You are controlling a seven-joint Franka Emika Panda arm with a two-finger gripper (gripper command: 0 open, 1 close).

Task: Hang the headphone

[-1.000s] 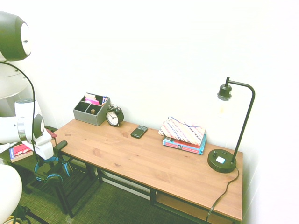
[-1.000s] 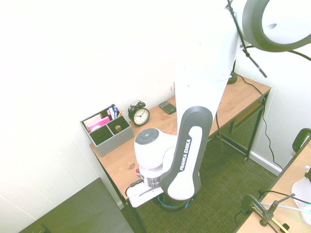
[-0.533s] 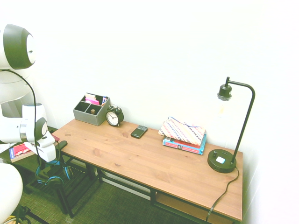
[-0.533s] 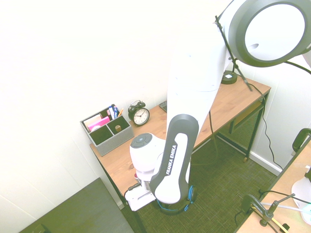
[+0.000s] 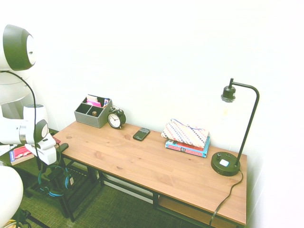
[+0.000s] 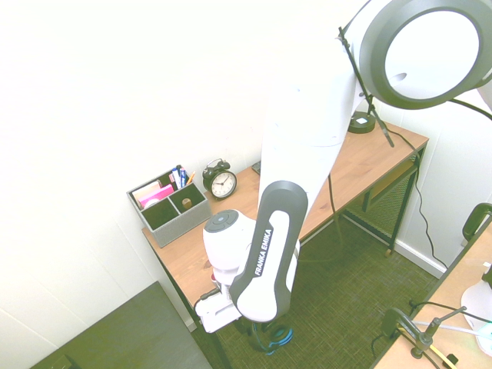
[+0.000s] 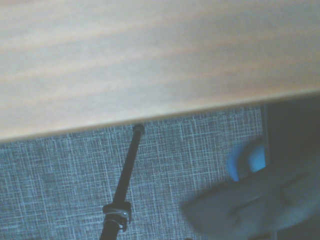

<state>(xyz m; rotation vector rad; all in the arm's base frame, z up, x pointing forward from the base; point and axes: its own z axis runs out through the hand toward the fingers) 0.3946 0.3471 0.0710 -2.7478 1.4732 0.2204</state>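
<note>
The headphone (image 5: 54, 184) hangs off the left end of the wooden desk (image 5: 156, 164), its blue and black band and cups dangling just under my gripper (image 5: 51, 164). A short black peg (image 5: 62, 147) sticks out from the desk's left edge right beside the gripper. From the other side, only a blue and black loop of the headphone (image 6: 277, 337) shows below the arm. The wrist view shows a blurred blue and dark part of the headphone (image 7: 250, 200) under the desk edge (image 7: 150, 75). What bears the headphone is not clear.
On the desk stand a grey organizer (image 5: 92, 112), an alarm clock (image 5: 115, 118), a phone (image 5: 141, 134), a patterned pouch on books (image 5: 186, 137) and a black lamp (image 5: 228, 161). A low shelf with books (image 5: 21, 153) sits left of the desk. Green carpet (image 6: 346, 292) covers the floor.
The headphone now hangs lower and looser beside the desk's end than before. The arm has shifted slightly towards the desk's left edge and lowered a little.
</note>
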